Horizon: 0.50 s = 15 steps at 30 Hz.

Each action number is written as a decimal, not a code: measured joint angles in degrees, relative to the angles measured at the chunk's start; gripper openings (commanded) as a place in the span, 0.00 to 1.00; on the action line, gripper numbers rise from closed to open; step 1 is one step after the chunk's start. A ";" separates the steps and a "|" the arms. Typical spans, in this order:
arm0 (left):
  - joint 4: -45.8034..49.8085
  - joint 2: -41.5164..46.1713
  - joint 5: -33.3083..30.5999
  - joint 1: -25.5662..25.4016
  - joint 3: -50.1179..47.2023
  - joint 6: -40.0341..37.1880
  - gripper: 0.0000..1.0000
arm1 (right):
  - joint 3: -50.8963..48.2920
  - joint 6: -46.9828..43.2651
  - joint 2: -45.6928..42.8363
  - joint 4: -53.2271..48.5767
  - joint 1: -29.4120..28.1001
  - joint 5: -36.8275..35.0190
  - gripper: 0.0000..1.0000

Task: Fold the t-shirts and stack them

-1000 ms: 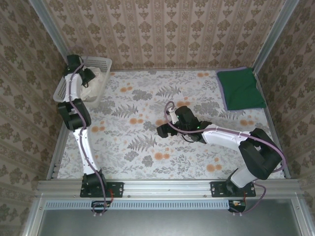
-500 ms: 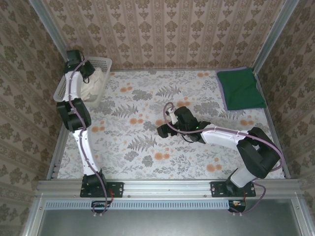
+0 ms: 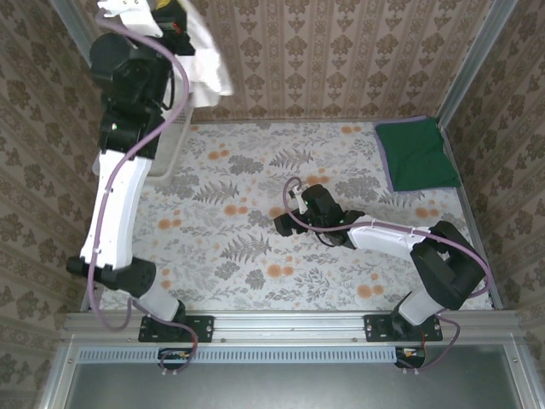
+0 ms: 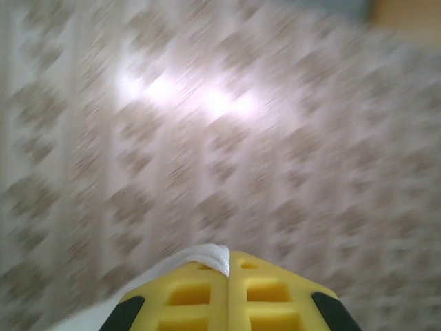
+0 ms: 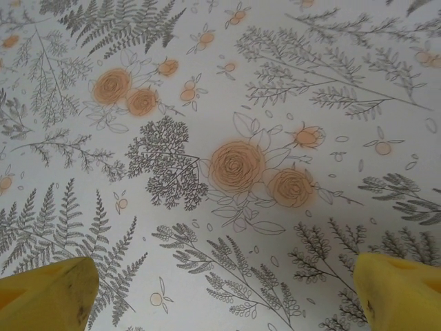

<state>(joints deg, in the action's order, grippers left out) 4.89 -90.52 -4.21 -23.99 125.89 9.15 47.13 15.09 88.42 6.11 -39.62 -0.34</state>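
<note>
Cream-white t-shirt (image 3: 207, 64) held high at the upper left; dark green t-shirt (image 3: 415, 153) folded at the upper right.

The cream-white t-shirt hangs from the left end effector (image 3: 170, 13) at the top edge of the overhead view, before the patterned wall (image 3: 341, 51); in the left wrist view its yellow fingers (image 4: 186, 293) are pressed together on a white fold of cloth; the dark green t-shirt lies flat on the floral surface (image 3: 230, 247); the right end effector (image 3: 285, 223) sits low at mid-frame, fingers (image 5: 41, 293) spread wide, well apart from both shirts.

Two t-shirts (image 3: 209, 66) (image 3: 415, 153) (cream, green); two arms (image 3: 119, 192) (image 3: 387, 236)
</note>
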 measured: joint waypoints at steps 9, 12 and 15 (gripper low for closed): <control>4.94 -1.51 -3.89 -7.13 -1.99 1.86 0.01 | -7.50 0.76 -12.76 3.26 1.14 -5.73 1.00; 11.50 -7.34 -6.38 -5.25 -3.21 6.73 0.32 | -9.49 2.60 -16.81 4.39 3.85 -6.16 0.99; 18.49 -14.53 -7.34 -0.85 -6.38 13.46 0.74 | -10.38 5.25 -18.53 4.44 8.13 -5.88 0.99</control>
<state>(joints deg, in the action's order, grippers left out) 23.38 -105.06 -11.55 -24.84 119.50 22.61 36.75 20.34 69.89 10.55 -31.48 -6.22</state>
